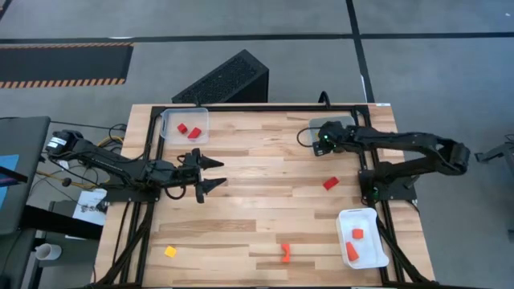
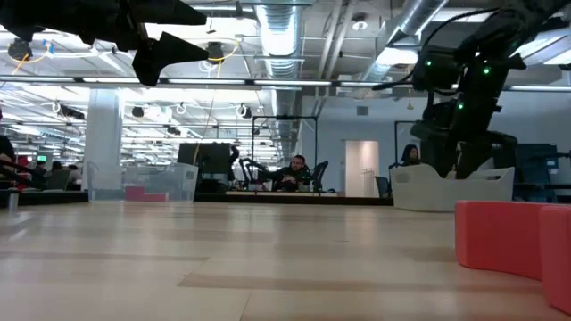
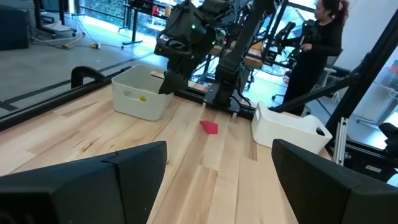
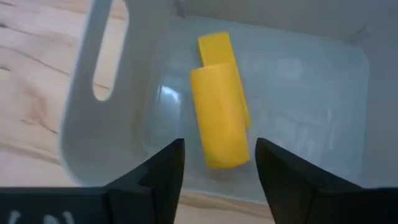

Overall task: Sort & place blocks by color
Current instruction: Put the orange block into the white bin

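Observation:
My left gripper (image 1: 215, 174) (image 3: 219, 154) hangs open above bare wood at the table's left middle, touching nothing. My right gripper (image 1: 319, 138) (image 4: 221, 152) is open over the grey far-right tray (image 1: 331, 126). Two yellow blocks (image 4: 221, 118) lie on that tray's floor, and the end of one lies between my fingers without touching them. A red block (image 1: 331, 183) (image 3: 209, 127), an orange block (image 1: 285, 254) and a yellow block (image 1: 170, 251) lie flat on the table. Two red blocks (image 1: 188, 129) sit in the far-left tray. Orange blocks (image 1: 354, 243) sit in the white near-right tray.
The far-left tray (image 1: 184, 122) and the white near-right tray (image 1: 363, 215) stand at the table's edges. A black frame (image 1: 265, 107) runs along the far edge and both sides. The middle of the table is bare wood. A person (image 3: 320, 43) stands in the room beyond.

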Controlling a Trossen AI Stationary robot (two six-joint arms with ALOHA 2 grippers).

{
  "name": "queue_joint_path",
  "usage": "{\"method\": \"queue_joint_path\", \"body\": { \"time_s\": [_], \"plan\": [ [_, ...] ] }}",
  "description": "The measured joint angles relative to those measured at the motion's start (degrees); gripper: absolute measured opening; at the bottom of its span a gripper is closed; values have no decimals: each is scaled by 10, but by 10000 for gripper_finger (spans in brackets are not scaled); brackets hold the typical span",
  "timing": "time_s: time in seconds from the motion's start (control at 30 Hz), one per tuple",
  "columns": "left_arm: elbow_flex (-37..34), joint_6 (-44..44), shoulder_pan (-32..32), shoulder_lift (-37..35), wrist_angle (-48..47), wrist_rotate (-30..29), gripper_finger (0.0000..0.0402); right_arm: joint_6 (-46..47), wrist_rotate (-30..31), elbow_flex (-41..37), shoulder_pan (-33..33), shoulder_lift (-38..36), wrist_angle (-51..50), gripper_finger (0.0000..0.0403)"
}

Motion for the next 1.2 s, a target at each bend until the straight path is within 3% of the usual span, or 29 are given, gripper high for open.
{"method": "queue_joint_path", "body": {
  "time_s": [0.27, 0.57, 0.73, 0.97, 1.2],
  "plan": [
    [0, 0, 0, 0, -3, 0, 279, -35, 2, 0, 2, 13, 6, 238],
    [0, -2, 0, 0, -15, 0, 279, -56, 41, 0, 70, -76, 8, 226],
    [0, -11, 0, 0, -28, 0, 279, -56, 77, 0, 170, -126, 20, 215],
    [0, -66, 0, 0, -123, 4, 279, -70, 150, 0, 334, -152, 78, 202],
    [28, -121, -4, 0, -226, 113, 279, -102, 208, 0, 457, -146, 172, 191]
  ]
}}
